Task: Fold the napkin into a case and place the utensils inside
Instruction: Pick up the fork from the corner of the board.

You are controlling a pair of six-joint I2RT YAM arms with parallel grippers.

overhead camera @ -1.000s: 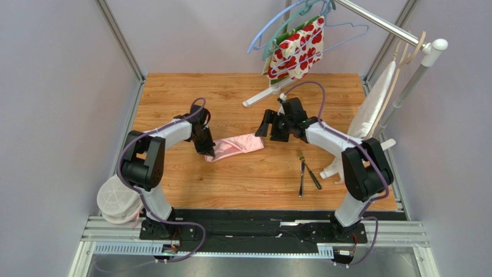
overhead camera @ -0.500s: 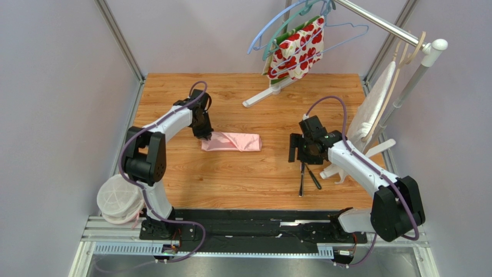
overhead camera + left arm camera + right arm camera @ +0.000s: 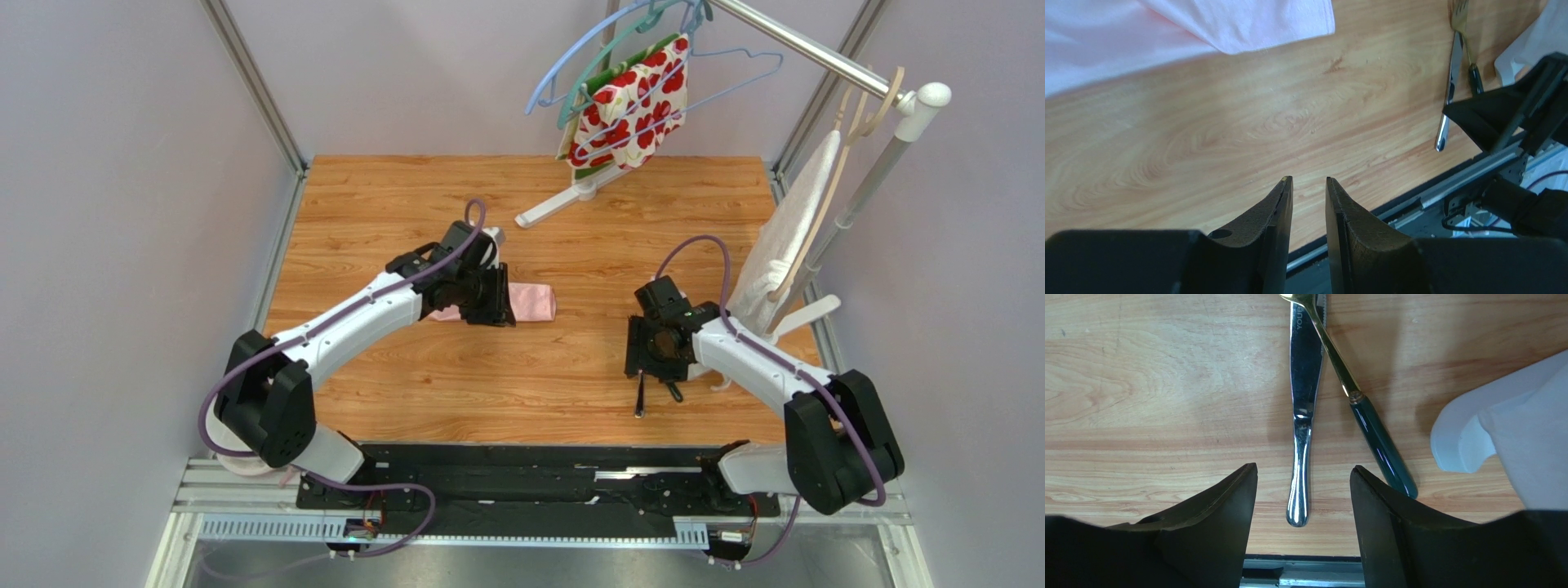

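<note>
The light-pink napkin (image 3: 532,300) lies folded as a flat oblong on the wooden table, its left part hidden under my left gripper (image 3: 488,303). In the left wrist view the napkin (image 3: 1198,24) fills the top left, and the left gripper (image 3: 1308,180) stands open a narrow gap over bare wood with nothing in it. The utensils lie at the right: a silver knife (image 3: 1301,416) and a fork with a dark green handle (image 3: 1379,447), crossing near their heads. My right gripper (image 3: 1303,471) is open just above them, its jaws either side of the knife's handle end (image 3: 638,404).
A rack at the back right carries hangers with a red-and-white floral cloth (image 3: 632,104) and a white cloth (image 3: 797,227). Its white feet (image 3: 570,199) rest on the table, one foot (image 3: 1499,435) close beside the fork. A white round container (image 3: 245,423) sits off the table's left front corner.
My left gripper let go of the napkin's left end, opened and swung right over the napkin, which now lies flat. My right gripper dropped down over the utensils and narrowed somewhat.
</note>
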